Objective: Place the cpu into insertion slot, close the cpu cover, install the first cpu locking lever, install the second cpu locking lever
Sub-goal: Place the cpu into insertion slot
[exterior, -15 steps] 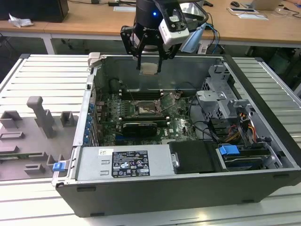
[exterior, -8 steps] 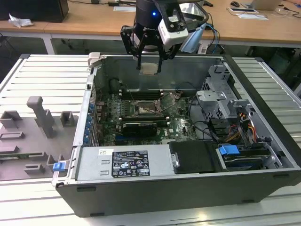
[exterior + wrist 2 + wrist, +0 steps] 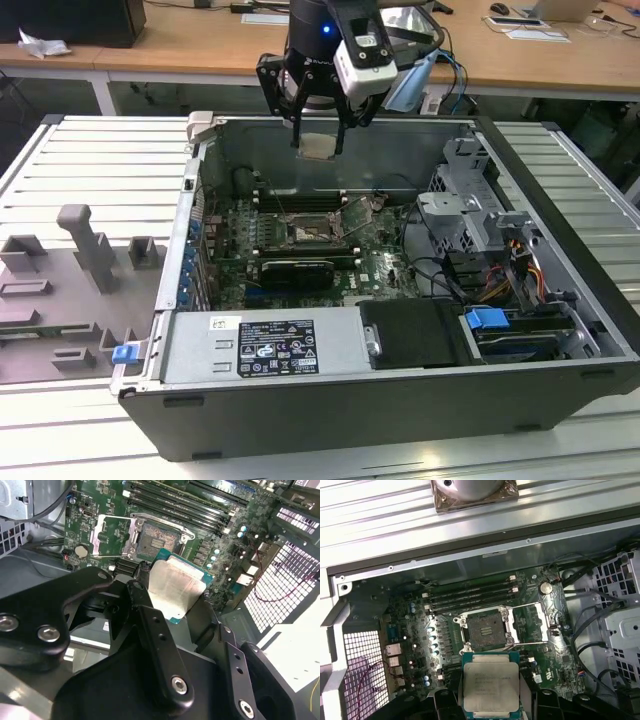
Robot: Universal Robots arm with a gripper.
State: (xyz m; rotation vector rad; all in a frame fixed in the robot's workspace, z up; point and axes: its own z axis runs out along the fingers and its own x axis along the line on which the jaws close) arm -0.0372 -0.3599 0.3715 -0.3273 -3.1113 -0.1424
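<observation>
My gripper hangs above the open computer case, shut on the cpu by two opposite edges. In both wrist views the cpu shows its silver-grey top face, framed by a green edge. The insertion slot lies on the green board below it, its dark centre bare. Beside the slot, the cpu cover is swung open and stands tilted up. In the exterior view the insertion slot sits well below the held cpu, a little nearer the camera.
Long black memory slots run along one side of the socket. A power supply spans the case's near side, with a drive cage and cables at the exterior view's right. Grey fixtures stand on the table outside the case.
</observation>
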